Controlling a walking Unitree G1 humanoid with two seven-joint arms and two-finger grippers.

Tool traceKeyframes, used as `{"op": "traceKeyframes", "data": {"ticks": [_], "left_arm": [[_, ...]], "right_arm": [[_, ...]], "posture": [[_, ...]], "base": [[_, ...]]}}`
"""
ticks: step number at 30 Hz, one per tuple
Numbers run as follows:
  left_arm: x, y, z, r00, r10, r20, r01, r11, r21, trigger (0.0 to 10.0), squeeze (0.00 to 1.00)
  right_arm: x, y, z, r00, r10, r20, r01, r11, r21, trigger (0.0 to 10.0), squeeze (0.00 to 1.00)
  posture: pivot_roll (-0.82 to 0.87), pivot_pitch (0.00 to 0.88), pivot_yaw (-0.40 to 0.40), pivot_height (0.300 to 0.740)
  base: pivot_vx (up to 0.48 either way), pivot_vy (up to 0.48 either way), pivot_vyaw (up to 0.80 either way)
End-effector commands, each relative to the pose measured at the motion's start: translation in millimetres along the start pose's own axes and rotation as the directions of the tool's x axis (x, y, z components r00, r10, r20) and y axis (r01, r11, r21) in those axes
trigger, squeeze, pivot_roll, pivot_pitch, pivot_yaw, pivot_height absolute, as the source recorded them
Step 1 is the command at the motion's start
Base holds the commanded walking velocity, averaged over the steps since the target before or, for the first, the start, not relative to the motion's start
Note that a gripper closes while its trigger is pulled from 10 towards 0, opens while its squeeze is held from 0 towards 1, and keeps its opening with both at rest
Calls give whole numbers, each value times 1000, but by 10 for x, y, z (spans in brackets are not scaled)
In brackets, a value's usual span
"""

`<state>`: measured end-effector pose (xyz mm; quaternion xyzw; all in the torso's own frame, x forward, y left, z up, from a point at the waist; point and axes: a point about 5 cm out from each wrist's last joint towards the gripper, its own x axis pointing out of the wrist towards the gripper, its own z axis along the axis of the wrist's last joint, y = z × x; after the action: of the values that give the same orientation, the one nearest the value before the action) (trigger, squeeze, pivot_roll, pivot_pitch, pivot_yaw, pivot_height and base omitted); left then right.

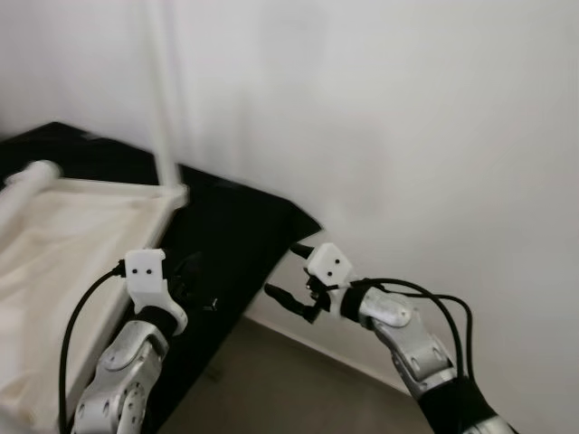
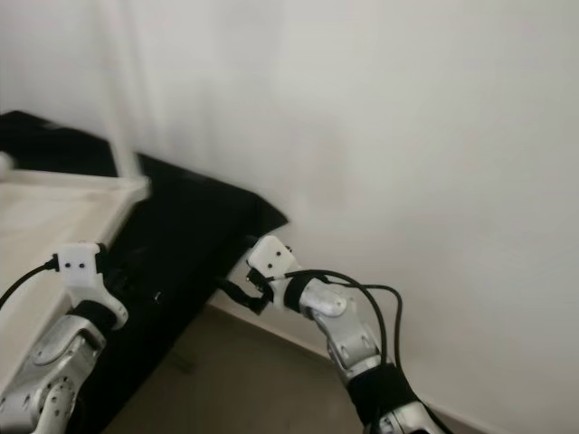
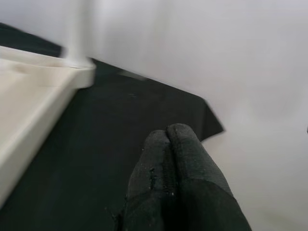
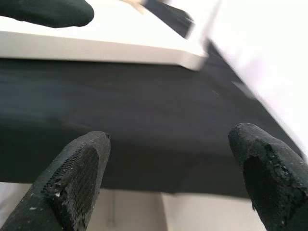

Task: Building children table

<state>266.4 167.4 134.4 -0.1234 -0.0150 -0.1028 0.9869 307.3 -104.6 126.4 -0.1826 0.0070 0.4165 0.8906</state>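
Two risks are judged: the spread right gripper (image 1: 291, 274) could snag the black cloth (image 1: 231, 235); the closed, empty left gripper (image 3: 168, 139) could bump the upturned white table (image 1: 63, 244).

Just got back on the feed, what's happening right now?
Nothing is being held. The robot faces a white wall, with a pale upturned table lying on a black mat, one leg standing up at its corner. The left gripper, fingers shut, hovers over the mat beside the table. The right gripper, fingers open, points at the mat's edge.
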Motion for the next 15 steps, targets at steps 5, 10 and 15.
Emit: {"op": "traceKeyframes", "data": {"ticks": [5,10,15], "left_arm": [[10,-42,-4,1000,-9,7,10,1000,-5,10000,0],[12,-46,-1,1000,-16,5,16,1000,1,10000,0],[13,-59,0,999,-32,2,32,999,13,10000,0]], "right_arm": [[-32,-54,-23,1000,5,-2,-5,1000,-1,10000,0],[-26,-50,-19,1000,18,-1,-18,1000,-2,10000,0],[-22,-45,-17,1000,28,1,-28,1000,-1,10000,0]], "posture": [[-19,0,-27,740],[-18,0,-27,740],[-19,0,-25,740]], "base": [[0,0,800],[0,0,800],[0,0,800]]}}
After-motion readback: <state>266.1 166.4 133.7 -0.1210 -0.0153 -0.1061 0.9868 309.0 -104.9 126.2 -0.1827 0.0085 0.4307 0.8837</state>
